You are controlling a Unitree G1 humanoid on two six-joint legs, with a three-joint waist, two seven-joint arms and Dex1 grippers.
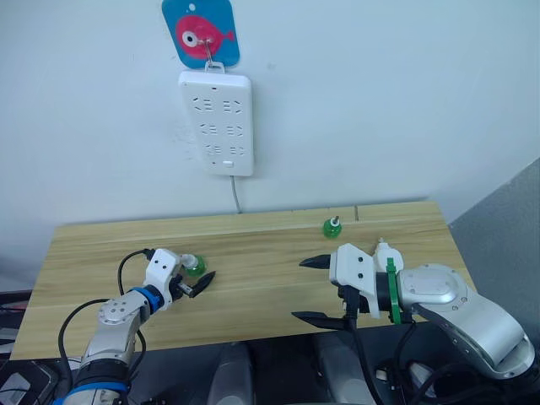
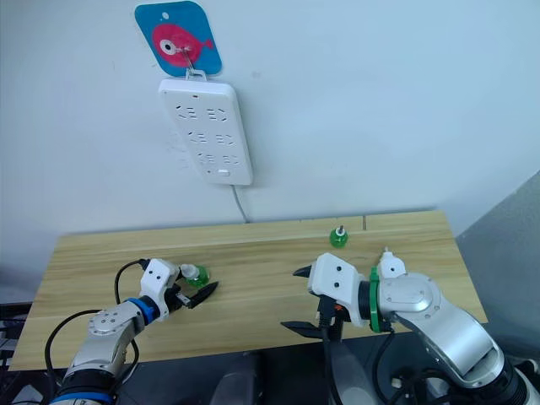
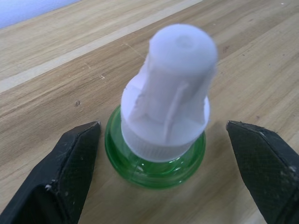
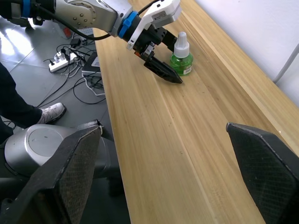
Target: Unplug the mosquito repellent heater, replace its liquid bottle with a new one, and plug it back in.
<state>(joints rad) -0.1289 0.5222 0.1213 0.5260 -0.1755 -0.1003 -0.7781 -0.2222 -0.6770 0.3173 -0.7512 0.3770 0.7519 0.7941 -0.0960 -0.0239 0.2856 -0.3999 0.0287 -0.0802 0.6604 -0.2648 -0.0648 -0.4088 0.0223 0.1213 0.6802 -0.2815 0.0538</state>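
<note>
Wood made up the table (image 1: 253,312), which was set against a pale wall. A long white power strip (image 1: 217,122) was hung in the upper left of the frame, under a blue card with a pink fish (image 1: 201,32). At the lower left of the table, the left gripper (image 1: 202,278) was held wide around a green bottle with a white cap (image 1: 195,267). One black finger (image 3: 56,182) was seen on each side of the bottle, and the bottle was not touched by them. At the lower right, the right gripper (image 1: 299,289) was spread wide over the front edge of the table, and nothing was held in it. The mosquito repellent heater (image 1: 384,251) was seen just behind that gripper's wrist, partly hidden. A second green bottle (image 1: 332,226) was stood near the back edge, right of the middle.
</note>
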